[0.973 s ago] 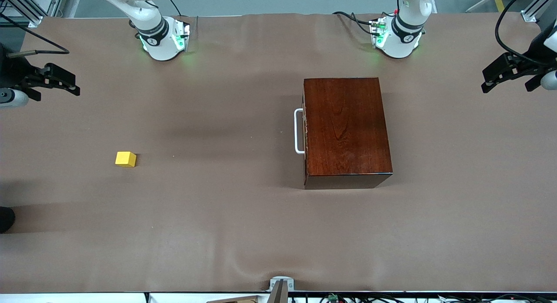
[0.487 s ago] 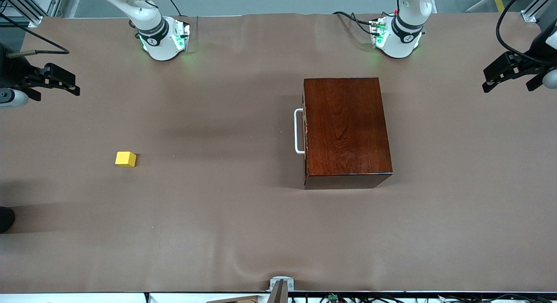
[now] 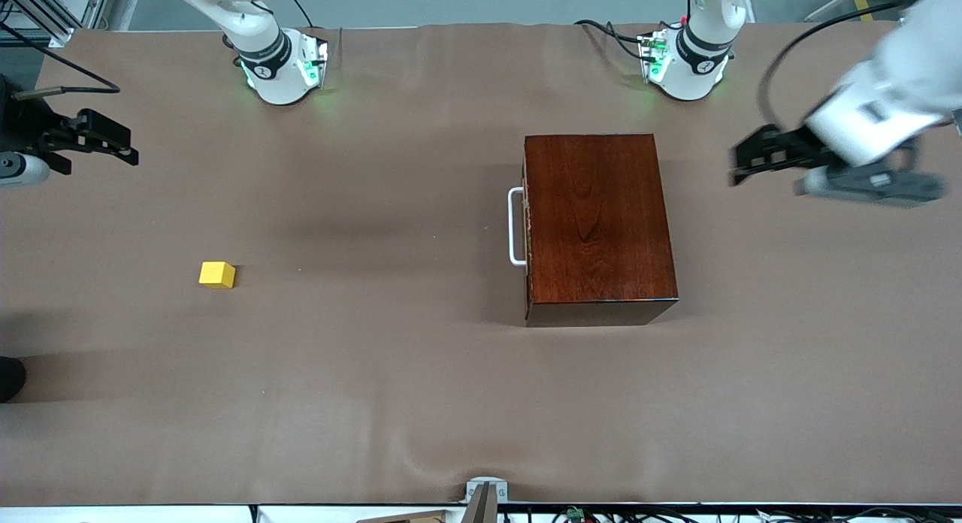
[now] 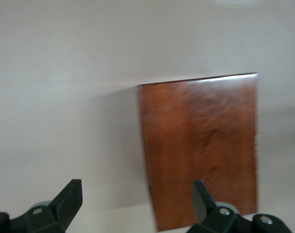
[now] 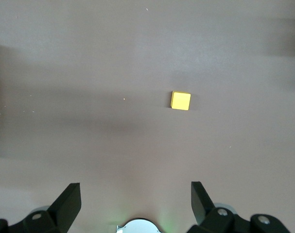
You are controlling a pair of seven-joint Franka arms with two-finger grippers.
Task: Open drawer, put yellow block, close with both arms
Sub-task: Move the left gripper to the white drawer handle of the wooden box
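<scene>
The reddish-brown wooden box (image 3: 597, 226) stands on the table with its drawer shut. The drawer's white bar handle (image 3: 515, 226) faces the right arm's end of the table. The yellow block (image 3: 217, 274) lies alone on the cloth toward that end, and the right wrist view also has the yellow block (image 5: 181, 100). My left gripper (image 3: 740, 164) hangs open and empty in the air beside the box, toward the left arm's end. In the left wrist view the left gripper (image 4: 136, 194) frames the box (image 4: 200, 145). My right gripper (image 3: 129, 149) waits open at the table's edge; the right gripper (image 5: 135, 194) holds nothing.
A brown cloth (image 3: 376, 373) covers the whole table, with wide bare room between the block and the box. The right arm's base (image 3: 282, 68) and the left arm's base (image 3: 688, 64) stand along the edge farthest from the front camera.
My left arm has swung in from the table's end toward the box, still open. The right arm, the block and the box have not moved.
</scene>
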